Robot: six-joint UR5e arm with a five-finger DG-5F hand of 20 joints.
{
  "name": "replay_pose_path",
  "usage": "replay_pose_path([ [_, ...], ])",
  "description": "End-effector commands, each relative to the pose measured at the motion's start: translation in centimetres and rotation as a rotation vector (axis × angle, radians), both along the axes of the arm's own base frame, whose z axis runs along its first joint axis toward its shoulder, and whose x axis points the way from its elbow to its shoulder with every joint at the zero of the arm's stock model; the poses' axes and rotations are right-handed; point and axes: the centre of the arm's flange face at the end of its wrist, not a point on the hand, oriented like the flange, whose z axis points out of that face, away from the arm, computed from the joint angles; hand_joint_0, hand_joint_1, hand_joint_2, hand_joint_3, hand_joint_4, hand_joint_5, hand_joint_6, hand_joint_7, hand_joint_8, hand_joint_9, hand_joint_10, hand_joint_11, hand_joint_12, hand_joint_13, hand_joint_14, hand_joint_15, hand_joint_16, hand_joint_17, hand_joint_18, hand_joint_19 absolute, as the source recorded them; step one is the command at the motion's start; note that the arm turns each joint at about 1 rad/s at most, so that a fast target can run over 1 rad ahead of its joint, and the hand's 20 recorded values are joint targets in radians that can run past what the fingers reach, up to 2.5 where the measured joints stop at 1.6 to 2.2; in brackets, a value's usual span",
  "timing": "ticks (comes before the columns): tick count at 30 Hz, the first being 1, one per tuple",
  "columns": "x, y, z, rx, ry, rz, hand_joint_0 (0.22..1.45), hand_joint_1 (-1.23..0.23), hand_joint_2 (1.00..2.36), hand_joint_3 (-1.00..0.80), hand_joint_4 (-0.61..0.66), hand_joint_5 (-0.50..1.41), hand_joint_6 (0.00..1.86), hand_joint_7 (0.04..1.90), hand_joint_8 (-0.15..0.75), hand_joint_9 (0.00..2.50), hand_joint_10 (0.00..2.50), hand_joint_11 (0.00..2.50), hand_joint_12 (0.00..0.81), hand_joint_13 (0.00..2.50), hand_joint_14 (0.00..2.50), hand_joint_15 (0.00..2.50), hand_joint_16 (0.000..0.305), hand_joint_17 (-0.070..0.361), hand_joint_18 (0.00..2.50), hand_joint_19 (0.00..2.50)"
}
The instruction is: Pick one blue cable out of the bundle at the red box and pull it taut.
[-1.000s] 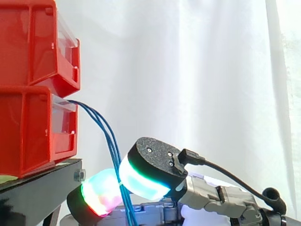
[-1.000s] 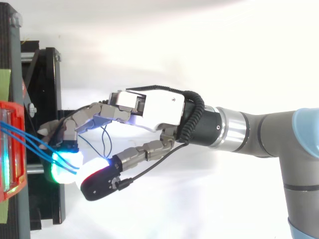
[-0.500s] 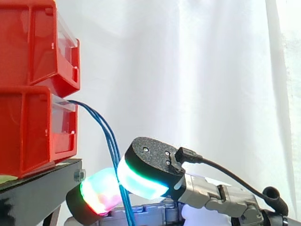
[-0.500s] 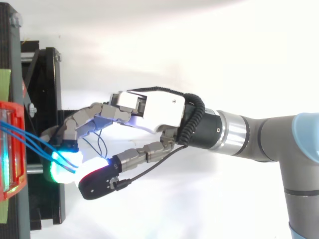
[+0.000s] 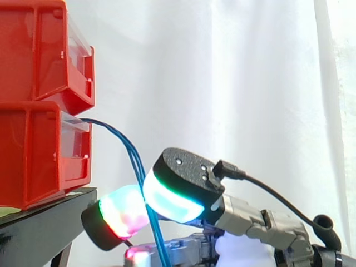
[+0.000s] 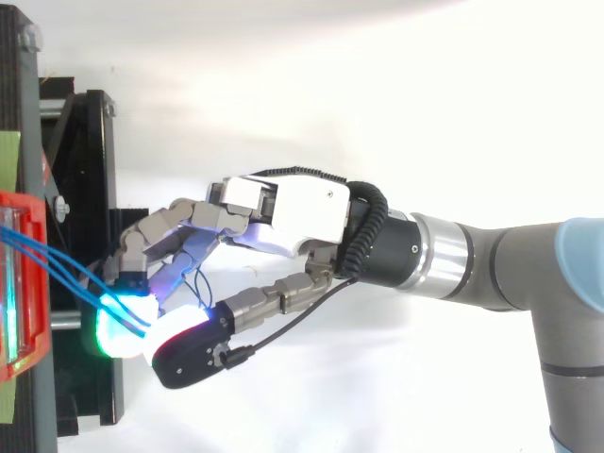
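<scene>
Your hand (image 6: 293, 212) is curled, its thumb and finger pads (image 5: 167, 201) pinching the blue cables (image 5: 129, 153), apparently more than one strand. From that pinch they slant up and away to the lower red box (image 5: 33, 150), slightly bowed. I judge you should pull away from the box along that line.

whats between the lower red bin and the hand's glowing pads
Only the blue cables: in the side view they leave the lower red bin, arc down across the gap and run in between the hand's glowing pads.
</scene>
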Motion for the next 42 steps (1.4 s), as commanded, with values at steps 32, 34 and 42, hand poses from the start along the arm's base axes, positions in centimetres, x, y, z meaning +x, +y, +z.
replay_pose_path([
  [32, -4.2, -3.4, 9.0, 0.014, 0.354, 0.001, 0.63, -0.78, 1.02, -0.03, 0.03, -0.17, 0.9, 0.98, 0.363, 1.28, 0.0, 1.42, 0.372, 0.91, 0.02, 0.56, 0.055, 0.125, 0.58, 0.3],
  [34, -4.4, -3.4, 9.4, 0.012, 0.359, 0.0, 0.63, -0.78, 1.02, -0.03, 0.03, -0.17, 0.9, 0.98, 0.353, 1.29, 0.0, 1.45, 0.375, 0.95, 0.02, 0.6, 0.055, 0.124, 0.58, 0.31],
  [42, -4.6, -3.4, 10.8, 0.011, 0.358, -0.001, 0.64, -0.78, 1.02, -0.05, 0.02, -0.17, 0.9, 0.98, 0.333, 1.31, 0.0, 1.56, 0.369, 1.01, 0.02, 0.73, 0.054, 0.121, 0.6, 0.34],
])
